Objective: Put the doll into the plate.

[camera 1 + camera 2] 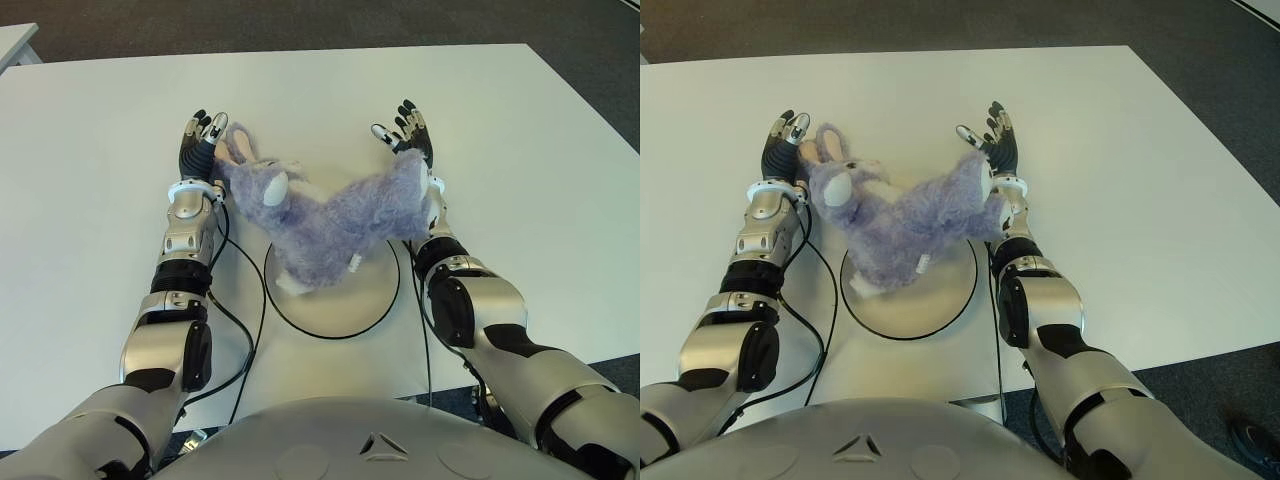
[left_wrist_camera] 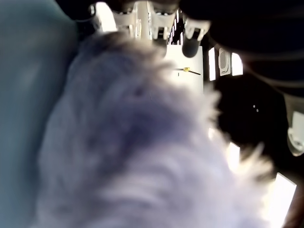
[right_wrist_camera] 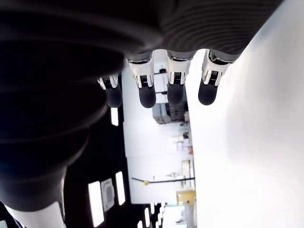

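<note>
Fluffy lavender doll (image 1: 320, 220) lies over plate (image 1: 380, 300) between spread, empty left hand (image 1: 200, 140) and right hand (image 1: 408, 130)

My doll (image 1: 325, 222) lies across the plate (image 1: 375, 300), head far-left beside my left hand (image 1: 200, 148), feet against my right wrist; my right hand (image 1: 408, 132) is spread.

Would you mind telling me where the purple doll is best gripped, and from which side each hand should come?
Probably at its two ends, squeezed inward. The doll lies stretched crosswise above the plate, head toward the left hand, feet toward the right hand. Both hands stand open at those ends, so each coming in from its own side suits the long, soft body.
</note>
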Motion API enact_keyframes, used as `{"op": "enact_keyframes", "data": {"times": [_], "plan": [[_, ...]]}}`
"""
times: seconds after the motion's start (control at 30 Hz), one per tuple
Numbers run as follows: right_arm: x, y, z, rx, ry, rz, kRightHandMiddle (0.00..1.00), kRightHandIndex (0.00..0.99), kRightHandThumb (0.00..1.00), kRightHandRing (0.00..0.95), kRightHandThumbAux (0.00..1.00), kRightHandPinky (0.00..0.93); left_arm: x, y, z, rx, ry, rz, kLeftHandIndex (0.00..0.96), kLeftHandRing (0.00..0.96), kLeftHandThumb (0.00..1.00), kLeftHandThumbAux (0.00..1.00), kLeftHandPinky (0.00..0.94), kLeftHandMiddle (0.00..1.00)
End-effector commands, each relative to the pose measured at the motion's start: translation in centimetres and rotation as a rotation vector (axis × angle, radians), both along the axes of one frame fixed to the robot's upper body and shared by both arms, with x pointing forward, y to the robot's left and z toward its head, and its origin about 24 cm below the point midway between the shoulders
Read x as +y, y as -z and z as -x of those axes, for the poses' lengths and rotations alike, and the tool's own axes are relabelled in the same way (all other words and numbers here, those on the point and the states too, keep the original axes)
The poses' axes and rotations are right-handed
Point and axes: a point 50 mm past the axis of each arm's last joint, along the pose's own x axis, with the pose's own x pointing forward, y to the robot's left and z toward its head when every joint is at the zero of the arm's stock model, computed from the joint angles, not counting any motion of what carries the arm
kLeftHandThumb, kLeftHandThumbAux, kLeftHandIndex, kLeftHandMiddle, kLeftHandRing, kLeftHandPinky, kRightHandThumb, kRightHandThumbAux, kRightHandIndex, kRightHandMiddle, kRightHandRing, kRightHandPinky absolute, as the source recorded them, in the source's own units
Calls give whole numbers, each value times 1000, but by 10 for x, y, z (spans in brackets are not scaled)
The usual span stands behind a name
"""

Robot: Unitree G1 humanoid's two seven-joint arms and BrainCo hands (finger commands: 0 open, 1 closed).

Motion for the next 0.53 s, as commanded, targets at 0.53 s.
{"op": "enact_keyframes", "data": {"times": [0.53], "plan": [[-8, 20, 8, 72, 18, -5, 14, 5, 11, 7, 723, 30, 0, 20, 11, 65, 7, 16, 0, 61, 0, 474, 0, 95]]}}
